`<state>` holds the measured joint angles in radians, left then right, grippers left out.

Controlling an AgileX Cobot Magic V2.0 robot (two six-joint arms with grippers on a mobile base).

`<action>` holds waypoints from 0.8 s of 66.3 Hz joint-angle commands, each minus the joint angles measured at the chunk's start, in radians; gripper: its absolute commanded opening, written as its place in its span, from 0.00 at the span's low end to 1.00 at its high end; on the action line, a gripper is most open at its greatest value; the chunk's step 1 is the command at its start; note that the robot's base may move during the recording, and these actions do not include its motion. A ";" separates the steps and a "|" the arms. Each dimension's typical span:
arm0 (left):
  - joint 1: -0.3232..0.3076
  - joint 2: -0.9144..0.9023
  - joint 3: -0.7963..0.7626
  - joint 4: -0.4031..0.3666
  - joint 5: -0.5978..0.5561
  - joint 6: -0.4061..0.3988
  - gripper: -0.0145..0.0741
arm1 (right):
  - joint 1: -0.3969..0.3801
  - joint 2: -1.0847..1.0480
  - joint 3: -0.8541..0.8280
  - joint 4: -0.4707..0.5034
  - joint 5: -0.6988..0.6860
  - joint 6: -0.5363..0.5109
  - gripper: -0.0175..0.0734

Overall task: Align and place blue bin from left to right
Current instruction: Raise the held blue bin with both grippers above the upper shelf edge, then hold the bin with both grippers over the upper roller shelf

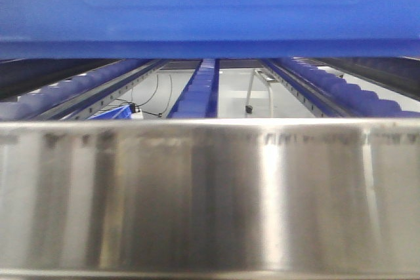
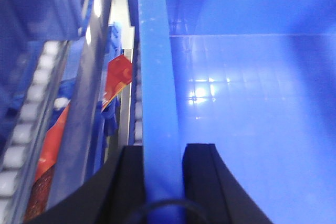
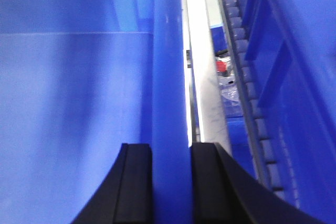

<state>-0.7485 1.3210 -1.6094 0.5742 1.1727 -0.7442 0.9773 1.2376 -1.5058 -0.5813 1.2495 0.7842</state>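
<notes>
The blue bin (image 1: 210, 4) fills the top of the front view, its side wall close to the camera above the roller rack. In the left wrist view my left gripper (image 2: 163, 153) is shut on the blue bin's left rim (image 2: 157, 77), one black finger outside the wall and one inside, with the bin's smooth floor (image 2: 252, 108) to the right. In the right wrist view my right gripper (image 3: 170, 153) is shut on the blue bin's right rim (image 3: 169, 51), straddling it the same way. The bin's inside (image 3: 73, 93) holds nothing.
A shiny steel rail (image 1: 210, 195) spans the foreground. Blue roller tracks (image 1: 200, 93) run away beneath the bin. White rollers (image 2: 26, 124), a red packet (image 2: 118, 74) and a metal rail (image 3: 202, 66) flank the bin; another blue crate wall (image 3: 294, 51) stands at right.
</notes>
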 commanded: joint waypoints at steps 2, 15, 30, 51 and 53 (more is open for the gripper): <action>-0.013 -0.007 -0.019 -0.029 -0.151 0.008 0.04 | 0.006 -0.002 -0.016 -0.003 -0.299 -0.011 0.10; -0.013 -0.007 -0.019 -0.029 -0.151 0.008 0.04 | 0.006 -0.002 -0.016 -0.003 -0.299 -0.011 0.10; -0.013 -0.007 -0.019 -0.029 -0.151 0.008 0.04 | 0.006 -0.002 -0.016 -0.003 -0.299 -0.011 0.10; -0.013 -0.007 -0.019 -0.029 -0.151 0.008 0.04 | 0.006 -0.002 -0.016 -0.003 -0.299 -0.011 0.10; -0.013 -0.007 -0.019 -0.029 -0.151 0.008 0.04 | 0.006 -0.002 -0.016 -0.003 -0.299 -0.011 0.10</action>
<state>-0.7485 1.3210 -1.6094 0.5742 1.1727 -0.7442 0.9773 1.2376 -1.5058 -0.5813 1.2495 0.7842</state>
